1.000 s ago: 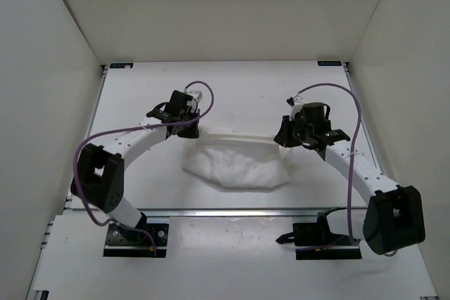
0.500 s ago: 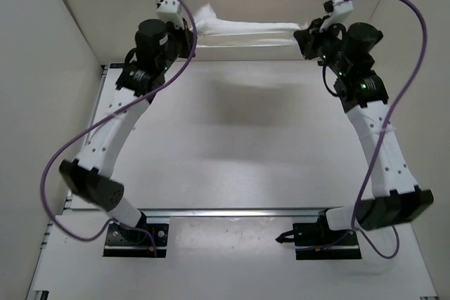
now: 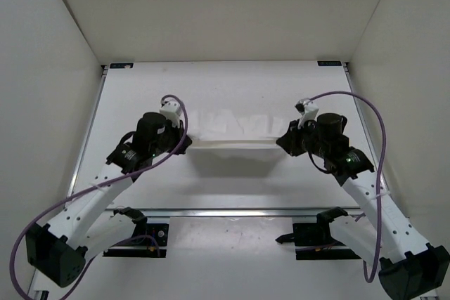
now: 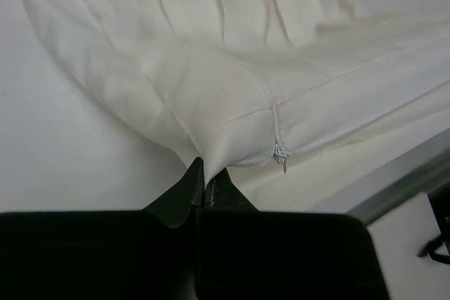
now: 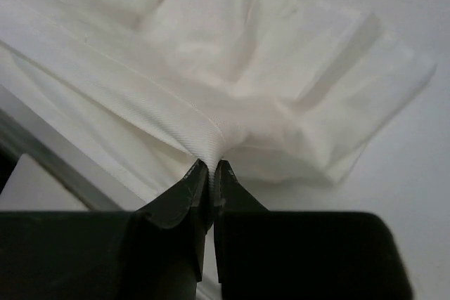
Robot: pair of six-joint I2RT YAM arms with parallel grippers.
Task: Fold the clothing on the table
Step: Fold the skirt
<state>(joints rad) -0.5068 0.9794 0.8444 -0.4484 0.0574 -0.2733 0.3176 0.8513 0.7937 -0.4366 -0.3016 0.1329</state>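
Counts: 1 clothing (image 3: pixel 232 126), 1 tabletop (image 3: pixel 232 82), 2 arms (left arm (image 3: pixel 91 200), right arm (image 3: pixel 369 191)), 2 pincers (left pincer (image 3: pixel 187 141), right pincer (image 3: pixel 283 142)), 2 purple cables (image 3: pixel 380 147), one looping along each arm

Both arms reached in toward the middle of the tabletop. Left pincer was clamped tight on the clothing's left corner; in its wrist view the jaws were pressed together with fabric bunching out from between them. Right pincer was clamped the same way on the right corner, jaws together on a stitched edge

Clothing was white, thin and wrinkly. It sat mid-tabletop, strung between the two pincers. Its near edge ran as a fairly straight, taut band from pincer to pincer, and a soft shadow lay on the tabletop just in front of it. The far part sat slack behind that band, bunched into several pleat-like folds, resting on the surface. Left wrist view showed a seam (image 4: pixel 271 114) crossing the fabric, with a small zipper pull (image 4: pixel 280 154) hanging at the hem. Right wrist view showed the fabric fanning out from the grip into broad soft folds. A metal frame (image 3: pixel 232 211) edged the tabletop on the near side
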